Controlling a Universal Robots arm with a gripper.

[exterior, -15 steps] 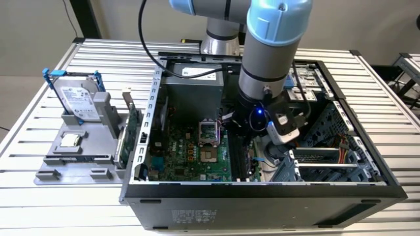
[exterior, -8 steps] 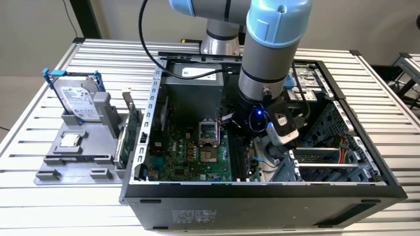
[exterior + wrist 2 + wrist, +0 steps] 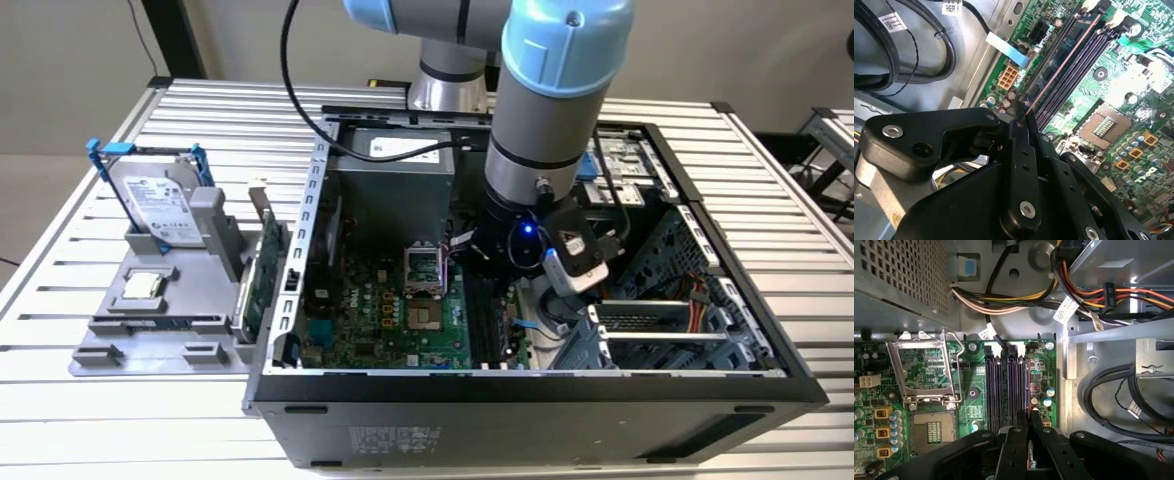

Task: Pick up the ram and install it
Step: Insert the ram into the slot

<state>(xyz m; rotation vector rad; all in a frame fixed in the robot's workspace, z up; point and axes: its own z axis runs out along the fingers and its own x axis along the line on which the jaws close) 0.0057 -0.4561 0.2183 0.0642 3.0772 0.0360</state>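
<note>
My gripper (image 3: 509,278) is down inside the open computer case, over the green motherboard (image 3: 387,310). Its black fingers (image 3: 1019,150) stand close together, shut on the ram (image 3: 1064,63), a thin board seen edge-on that runs from the fingertips out along the black memory slots (image 3: 1081,52). In the first wrist view the gripper (image 3: 1029,414) has a strip of the green ram (image 3: 1029,452) between its fingers, lined up with the slot (image 3: 1023,387) nearest the case wall. I cannot tell whether the ram is seated or just above the slot.
The CPU socket (image 3: 929,365) lies beside the slots. Bundled power cables (image 3: 1004,305) and thick black cables (image 3: 904,45) run close by. The drive cage (image 3: 667,300) walls the exterior view's right. Outside the case, a grey fixture holds a hard drive (image 3: 160,210) and an expansion card (image 3: 267,270).
</note>
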